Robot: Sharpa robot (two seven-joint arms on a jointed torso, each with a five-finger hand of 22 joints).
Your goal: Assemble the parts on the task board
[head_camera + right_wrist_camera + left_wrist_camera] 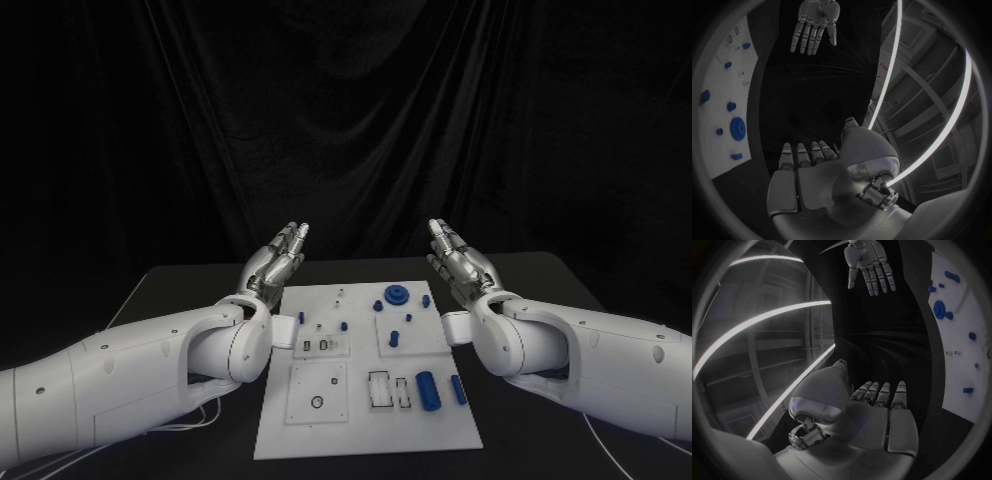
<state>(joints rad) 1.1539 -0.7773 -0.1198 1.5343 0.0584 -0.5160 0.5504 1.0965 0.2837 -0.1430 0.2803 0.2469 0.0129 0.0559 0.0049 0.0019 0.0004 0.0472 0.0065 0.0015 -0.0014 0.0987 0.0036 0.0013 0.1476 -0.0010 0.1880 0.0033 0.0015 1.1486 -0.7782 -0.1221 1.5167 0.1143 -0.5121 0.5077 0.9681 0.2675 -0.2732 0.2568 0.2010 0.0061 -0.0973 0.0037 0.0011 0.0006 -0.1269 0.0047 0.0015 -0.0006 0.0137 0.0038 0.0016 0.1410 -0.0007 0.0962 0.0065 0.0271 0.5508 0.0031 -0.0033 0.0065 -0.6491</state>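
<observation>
Beside the task board (281, 425), both empty hands, left (278, 256) and right (459, 254), fingers straight.

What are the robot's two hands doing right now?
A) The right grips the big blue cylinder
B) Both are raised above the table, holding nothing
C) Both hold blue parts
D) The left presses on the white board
B: the left hand and right hand are raised with straight fingers, either side of the task board, touching no parts.

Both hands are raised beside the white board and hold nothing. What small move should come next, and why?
Probably lower the right hand toward the large blue cylinder lying loose on the task board. Both it and the left hand are open above the table, touching no part.
</observation>
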